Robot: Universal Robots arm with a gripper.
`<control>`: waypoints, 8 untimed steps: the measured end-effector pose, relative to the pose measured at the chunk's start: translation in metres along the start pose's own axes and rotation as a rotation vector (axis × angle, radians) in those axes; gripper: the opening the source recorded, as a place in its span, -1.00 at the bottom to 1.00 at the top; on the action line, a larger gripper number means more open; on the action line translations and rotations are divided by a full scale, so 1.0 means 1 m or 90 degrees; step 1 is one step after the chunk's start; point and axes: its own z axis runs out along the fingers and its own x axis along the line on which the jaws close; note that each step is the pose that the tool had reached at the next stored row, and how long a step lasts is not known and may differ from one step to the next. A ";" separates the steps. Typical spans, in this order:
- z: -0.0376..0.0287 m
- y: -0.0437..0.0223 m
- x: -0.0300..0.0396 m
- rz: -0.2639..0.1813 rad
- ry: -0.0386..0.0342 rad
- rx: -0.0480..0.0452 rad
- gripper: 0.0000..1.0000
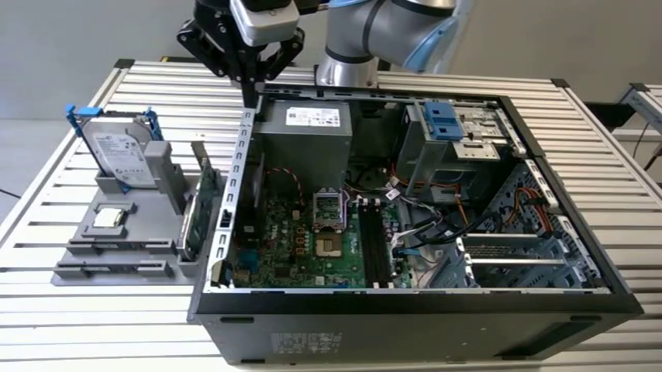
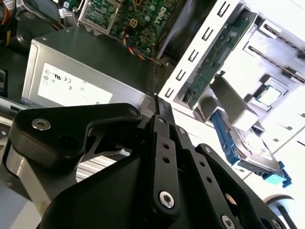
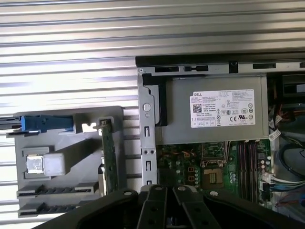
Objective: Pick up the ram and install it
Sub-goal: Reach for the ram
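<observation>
Parts holder [image 1: 145, 232] beside computer case [image 1: 414, 325]

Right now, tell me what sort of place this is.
Likely a robotics lab bench for computer assembly: an open desktop PC case on a slatted table, a grey fixture beside it holds a hard drive, and a robot gripper hangs over the case's edge.

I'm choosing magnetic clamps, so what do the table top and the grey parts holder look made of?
The table top: likely bare aluminium, satin silver, judging by its ribbed, extruded-looking slats. The grey parts holder: probably plastic, matte and uniformly dull grey, with blocky moulded or printed slots; the look leaves it open.
</observation>
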 end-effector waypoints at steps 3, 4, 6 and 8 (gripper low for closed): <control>-0.0001 -0.0005 0.0047 0.000 0.0000 0.0000 -1.00; -0.0001 -0.0007 0.0063 0.000 0.0000 0.0000 -1.00; -0.0001 -0.0010 0.0094 0.000 0.0000 0.0000 -1.00; -0.0002 -0.0013 0.0126 0.000 0.0000 0.0000 -1.00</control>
